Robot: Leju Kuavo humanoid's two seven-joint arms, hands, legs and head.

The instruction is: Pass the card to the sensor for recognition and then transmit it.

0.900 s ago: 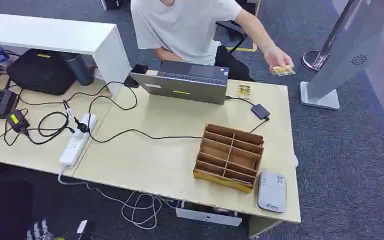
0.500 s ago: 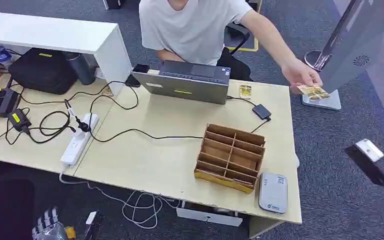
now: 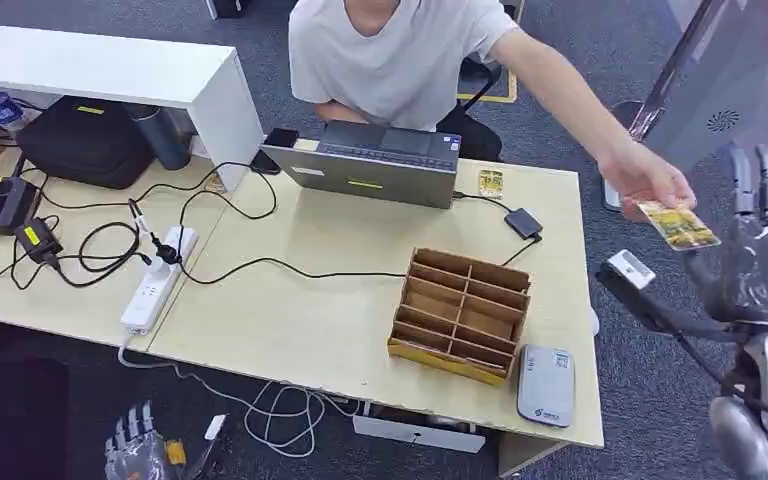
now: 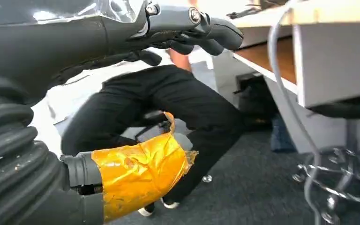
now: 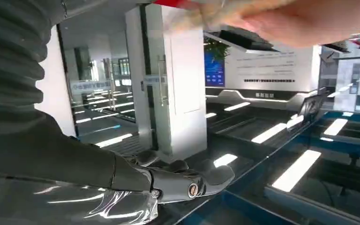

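A person in a white shirt reaches over the table's right edge and holds a yellow card [image 3: 678, 225] in their hand [image 3: 643, 180]. My right hand [image 3: 765, 240] is raised just right of the card, fingers upright and apart, thumb [image 3: 650, 288] stretched out below the card, holding nothing. In the right wrist view the person's hand and the blurred card [image 5: 218, 14] hover over my open right hand [image 5: 178, 183]. My left hand [image 3: 135, 455] hangs below the table's front edge; its fingers [image 4: 192, 28] and tape-wrapped thumb [image 4: 140, 173] are apart. A grey sensor box [image 3: 545, 385] lies at the table's front right corner.
A wooden divider box [image 3: 460, 315] stands beside the sensor. A laptop [image 3: 370, 162], a second card [image 3: 490, 182], a black reader [image 3: 522, 222], a power strip [image 3: 155, 280] and cables lie on the table [image 3: 300, 320]. A grey kiosk stand [image 3: 700, 100] rises at the right.
The person's hand has carried the card right and down, past the table edge. My right hand has risen into view beside it. My left hand has come up slightly at the lower left.
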